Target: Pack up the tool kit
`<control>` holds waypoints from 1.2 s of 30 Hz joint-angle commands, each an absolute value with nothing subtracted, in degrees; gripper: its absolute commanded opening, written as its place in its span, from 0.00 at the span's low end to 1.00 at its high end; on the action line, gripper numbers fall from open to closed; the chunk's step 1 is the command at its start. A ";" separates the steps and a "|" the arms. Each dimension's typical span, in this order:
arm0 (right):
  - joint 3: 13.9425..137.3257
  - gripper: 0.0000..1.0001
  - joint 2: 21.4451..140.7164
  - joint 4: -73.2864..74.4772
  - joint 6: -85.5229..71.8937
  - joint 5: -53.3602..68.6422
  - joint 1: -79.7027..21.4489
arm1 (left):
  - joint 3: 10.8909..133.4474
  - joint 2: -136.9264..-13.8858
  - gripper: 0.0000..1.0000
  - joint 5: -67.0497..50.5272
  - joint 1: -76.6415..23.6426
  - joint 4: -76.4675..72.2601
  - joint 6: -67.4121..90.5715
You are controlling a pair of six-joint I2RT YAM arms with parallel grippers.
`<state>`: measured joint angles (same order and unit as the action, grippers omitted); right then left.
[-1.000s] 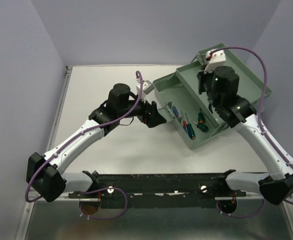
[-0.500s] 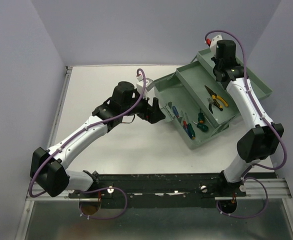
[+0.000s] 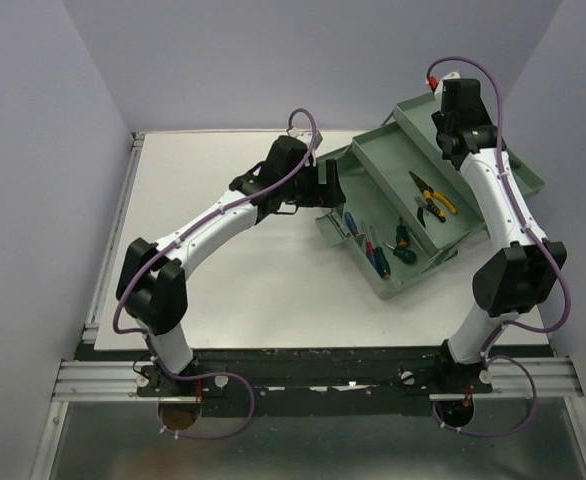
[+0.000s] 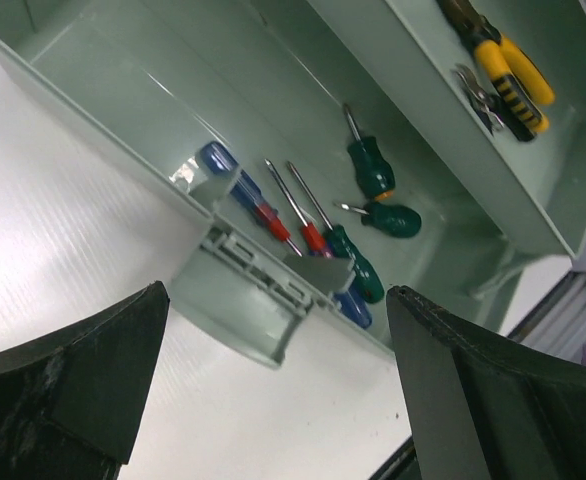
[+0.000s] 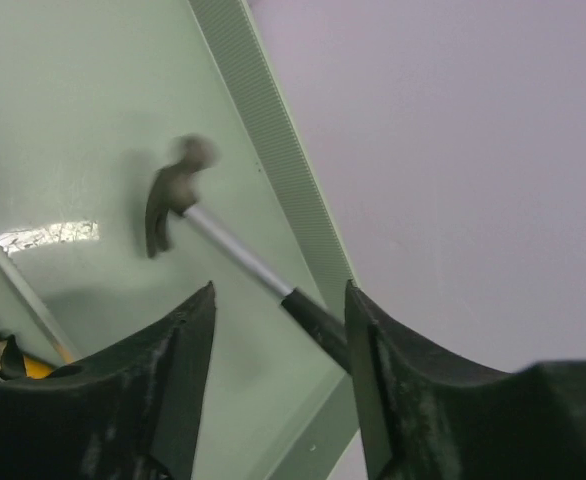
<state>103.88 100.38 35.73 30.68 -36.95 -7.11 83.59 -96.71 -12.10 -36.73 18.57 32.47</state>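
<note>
The grey-green toolbox [image 3: 373, 160] stands open at the right of the table with its trays stepped out. Several screwdrivers [image 3: 376, 246] with blue, red and green handles lie in its lowest compartment, and show in the left wrist view [image 4: 318, 235]. Yellow-black pliers [image 3: 432, 194] lie in the middle tray, as the left wrist view [image 4: 511, 68] also shows. My left gripper [image 3: 329, 186] is open and empty beside the box's left end, by its latch [image 4: 241, 300]. My right gripper [image 5: 281, 292] is open over the rear tray. A small hammer [image 5: 173, 195], just let go, falls blurred into the tray beyond its fingers, its black grip toward the right finger.
Lilac walls close in the back and both sides. The toolbox's rear tray reaches close to the right wall [image 3: 573, 120]. The white tabletop [image 3: 233, 280] runs left of and in front of the box. A metal rail [image 3: 313, 380] crosses the near edge.
</note>
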 commanded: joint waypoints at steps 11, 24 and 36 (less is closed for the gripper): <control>88.17 0.65 79.83 37.01 14.86 -24.96 -6.77 | 99.66 -116.44 0.99 -5.19 -33.14 25.39 36.83; 74.18 0.66 57.40 31.11 3.52 -13.71 -6.68 | 105.99 -125.41 0.81 -6.85 -31.11 27.94 33.67; 71.90 0.66 55.90 31.99 -2.19 -8.62 -6.77 | 109.52 -126.56 0.20 -5.89 -28.13 37.96 21.89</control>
<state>73.89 55.66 32.95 1.83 -12.82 -7.01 109.27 -125.71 -7.18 -30.94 30.98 31.18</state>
